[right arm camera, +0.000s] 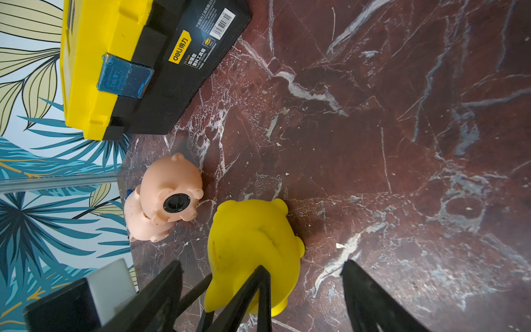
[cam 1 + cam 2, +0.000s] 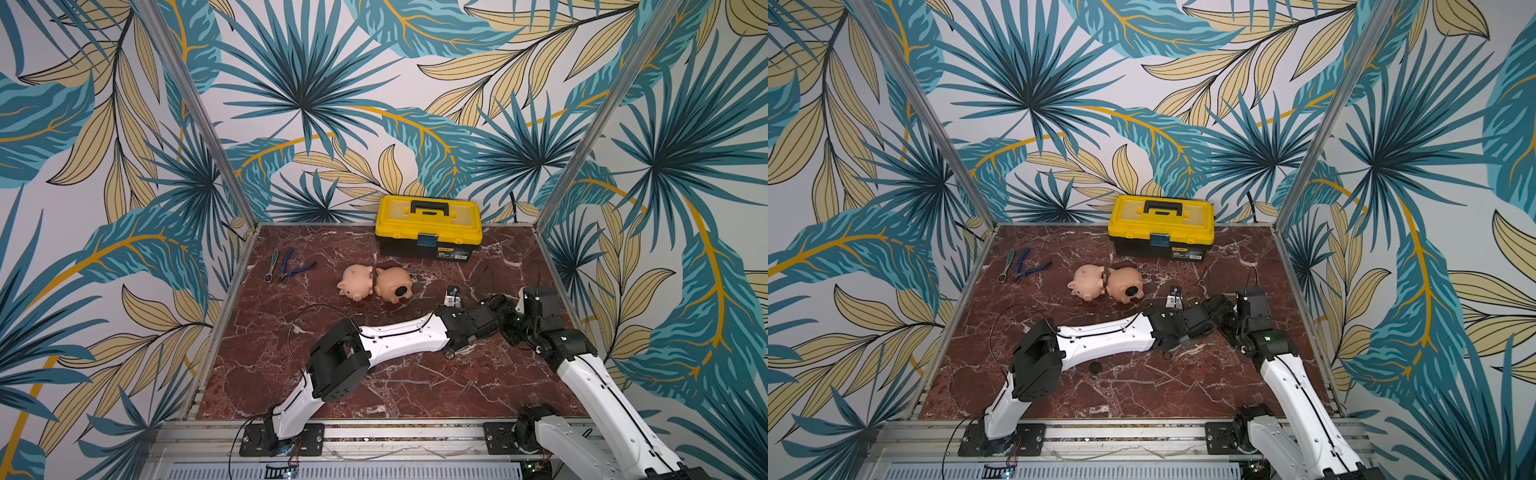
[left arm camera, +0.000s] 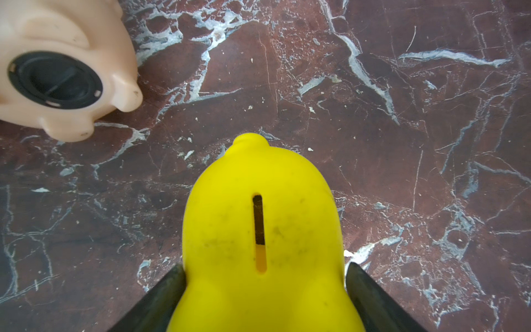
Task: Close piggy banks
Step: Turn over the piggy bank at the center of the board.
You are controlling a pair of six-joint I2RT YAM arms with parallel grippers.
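Observation:
The yellow piggy bank sits between the fingers of my left gripper, which is shut on its sides, with the coin slot facing the camera. My right gripper stands open close beside the same yellow pig, not gripping it. In both top views the two arms meet at centre right and hide this pig. The peach-pink piggy bank lies on its side with a black plug in its belly. The pale pink one touches it on the left.
A yellow-and-black toolbox stands at the back wall. Pliers and a small ratchet wrench lie at the back left. A small black disc lies on the marble table near the left forearm.

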